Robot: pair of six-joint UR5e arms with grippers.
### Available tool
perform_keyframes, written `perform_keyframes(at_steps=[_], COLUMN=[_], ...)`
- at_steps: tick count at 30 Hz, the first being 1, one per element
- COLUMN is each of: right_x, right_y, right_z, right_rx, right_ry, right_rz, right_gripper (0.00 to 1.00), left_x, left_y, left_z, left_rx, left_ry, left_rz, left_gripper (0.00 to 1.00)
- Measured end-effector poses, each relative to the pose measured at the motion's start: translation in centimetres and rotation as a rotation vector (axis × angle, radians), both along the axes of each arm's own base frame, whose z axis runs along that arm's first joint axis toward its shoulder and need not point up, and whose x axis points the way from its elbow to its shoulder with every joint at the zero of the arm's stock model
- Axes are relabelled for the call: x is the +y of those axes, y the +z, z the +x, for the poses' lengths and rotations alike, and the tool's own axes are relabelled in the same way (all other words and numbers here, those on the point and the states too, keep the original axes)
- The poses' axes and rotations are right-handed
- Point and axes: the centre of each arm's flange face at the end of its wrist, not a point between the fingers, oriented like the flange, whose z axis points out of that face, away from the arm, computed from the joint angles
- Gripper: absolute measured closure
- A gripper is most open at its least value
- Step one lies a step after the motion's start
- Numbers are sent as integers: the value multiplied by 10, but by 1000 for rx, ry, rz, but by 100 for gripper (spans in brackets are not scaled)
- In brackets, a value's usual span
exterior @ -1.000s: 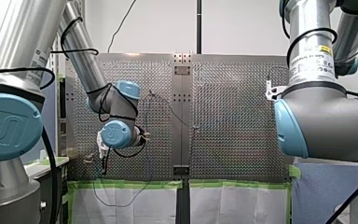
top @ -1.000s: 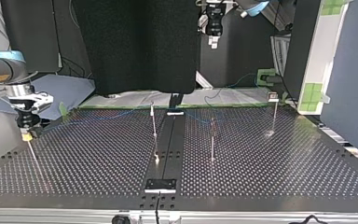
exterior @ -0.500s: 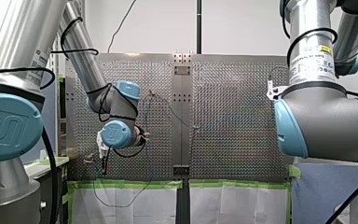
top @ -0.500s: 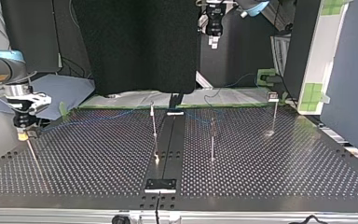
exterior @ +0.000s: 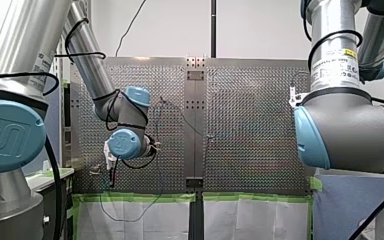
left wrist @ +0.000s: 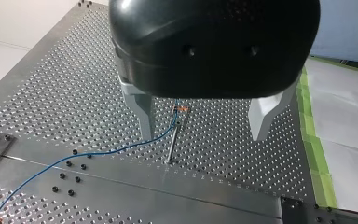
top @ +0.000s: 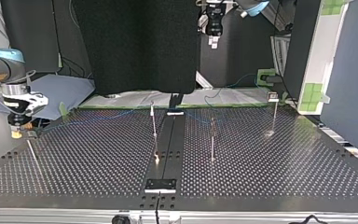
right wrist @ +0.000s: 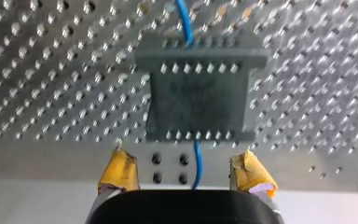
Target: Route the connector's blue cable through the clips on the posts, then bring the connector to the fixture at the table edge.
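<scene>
Perforated metal table fills every view. Nearest, in the right wrist view, you see my right gripper with its yellow pads spread apart, gripping nothing. The blue cable lies on the table between them, runs ahead into a dark block with rows of pins, and leaves it on the far side. You cannot tell whether the connector sits in this block. In the left wrist view, my left gripper also stands wide apart and empty, with a thin post below, between its fingers. The cable reaches the orange clip at the top of this post, then goes away across the holes.
</scene>
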Motion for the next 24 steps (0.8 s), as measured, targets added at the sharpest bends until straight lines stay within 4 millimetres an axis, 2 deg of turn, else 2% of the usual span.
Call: perform_keyframes(at_steps=[11,24], right_x=[3,10], right_y=[-6,-11], right_z=[-21,-30], right_rx=[-24,-31], right_ry=[-111,-219], right_rz=[65,71], right_gripper=[0,0], left_x=[0,1], left_y=[0,0], left_z=[0,2], left_rx=[0,0], left_ry=[1,7], left_rz=[0,0], left_gripper=[2,2])
